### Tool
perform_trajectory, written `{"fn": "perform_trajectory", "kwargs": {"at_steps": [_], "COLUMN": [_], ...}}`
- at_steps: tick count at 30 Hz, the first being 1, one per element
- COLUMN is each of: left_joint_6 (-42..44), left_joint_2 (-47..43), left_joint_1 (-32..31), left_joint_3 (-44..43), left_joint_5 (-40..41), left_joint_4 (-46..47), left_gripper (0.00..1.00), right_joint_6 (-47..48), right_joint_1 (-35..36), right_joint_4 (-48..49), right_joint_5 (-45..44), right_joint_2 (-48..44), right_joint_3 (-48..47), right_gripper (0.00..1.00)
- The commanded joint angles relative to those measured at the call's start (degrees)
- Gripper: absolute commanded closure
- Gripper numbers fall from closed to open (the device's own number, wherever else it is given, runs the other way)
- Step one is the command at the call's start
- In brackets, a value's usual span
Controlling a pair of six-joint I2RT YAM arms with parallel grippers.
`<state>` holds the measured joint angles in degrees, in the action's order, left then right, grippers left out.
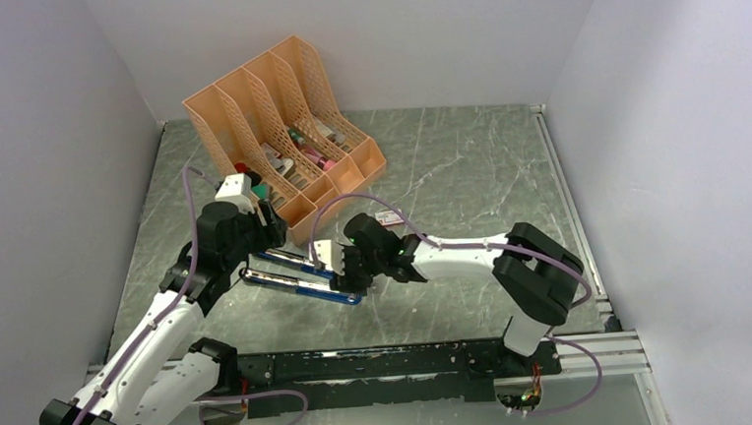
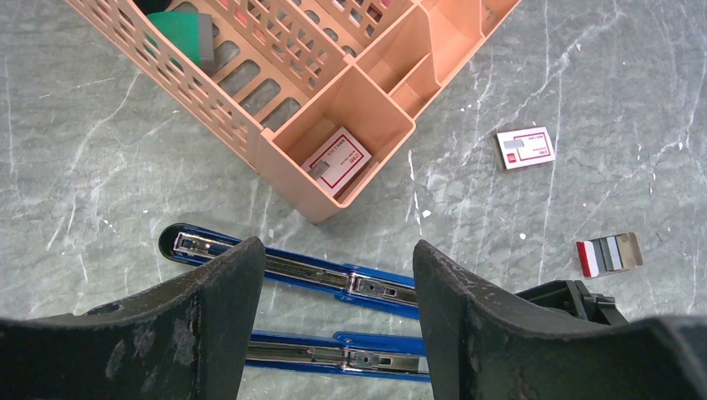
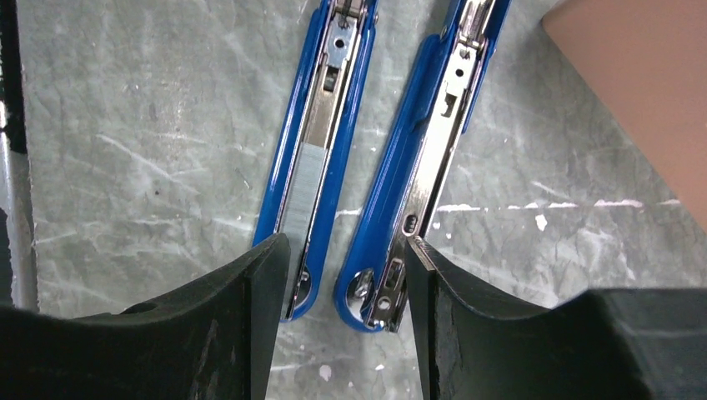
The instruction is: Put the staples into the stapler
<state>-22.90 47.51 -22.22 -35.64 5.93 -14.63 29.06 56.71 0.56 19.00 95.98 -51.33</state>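
Two blue staplers are lying opened on the grey marbled table [image 1: 468, 167], running side by side, as both robot arms are bending over them. The left gripper [image 2: 338, 254] is hanging above the middle of the staplers, its fingers [image 2: 208, 325] spread wide and both blue staplers showing in the gap between them. The right gripper [image 3: 343, 248] is poised over one end of the staplers. Its jaws are likewise standing apart, with the rounded tips of both staplers showing between them. Whether either pad is touching the metal cannot be told. The staples [image 3: 305, 187] are showing as a flat, matt grey strip sitting in the channel of one stapler, just ahead of the right gripper. Behind the staplers a peach file organizer [image 1: 233, 123] is standing, its corner close to the far one. A white-and-red box [image 2: 336, 158] is lying in the compartment nearest the staplers. A second white-and-red box [image 2: 524, 147] is resting on the table farther beyond the staplers. A small striped piece [image 2: 609, 254], red, white and grey, is lying closer to the staplers' end, near the right gripper; whether it is holding anything cannot be made out.
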Motion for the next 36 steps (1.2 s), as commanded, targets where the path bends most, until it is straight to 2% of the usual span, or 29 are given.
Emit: {"fn": "perform_trajectory", "kwargs": {"at_steps": [1, 11, 15, 22, 26, 29, 32, 36], "left_joint_6": [0.57, 1.18, 1.3, 4.49, 6.06, 7.25, 8.26, 8.49], "left_joint_2": [0.0, 0.64, 1.18, 4.26, 6.99, 8.25, 9.33, 10.36], "left_joint_1": [0.42, 0.59, 0.98, 1.41, 1.52, 1.56, 1.68, 1.74], "left_joint_3": [-0.57, -1.06, -1.31, -3.05, -4.62, -5.88, -6.59, -6.57], "left_joint_5": [-1.26, -0.92, -1.49, -3.8, -5.17, -5.67, -5.92, -6.8], "left_joint_4": [1.01, 1.31, 1.84, 3.05, 3.31, 3.48, 3.77, 4.43], "left_gripper": [0.3, 0.3, 0.29, 0.28, 0.28, 0.28, 0.28, 0.29], "right_joint_6": [0.65, -6.58, -13.31, -32.31, -46.38, -53.77, -57.78, -60.44], "right_joint_1": [0.3, 0.11, -0.18, -0.74, -2.82, -6.97, -12.39, -15.96], "right_joint_4": [-5.01, 6.1, 9.93, 5.05, -3.36, -9.63, -13.11, -16.88], "right_joint_5": [-1.14, -1.7, -11.2, -37.46, -48.1, -49.83, -46.76, -43.04], "right_joint_2": [-2.31, -10.5, -13.94, -16.05, -16.93, -18.38, -20.54, -21.17], "right_joint_3": [1.47, 4.24, 7.02, 8.37, 8.1, 8.41, 10.27, 11.64], "right_gripper": [0.43, 0.43, 0.44, 0.47, 0.53, 0.59, 0.65, 0.69]}}
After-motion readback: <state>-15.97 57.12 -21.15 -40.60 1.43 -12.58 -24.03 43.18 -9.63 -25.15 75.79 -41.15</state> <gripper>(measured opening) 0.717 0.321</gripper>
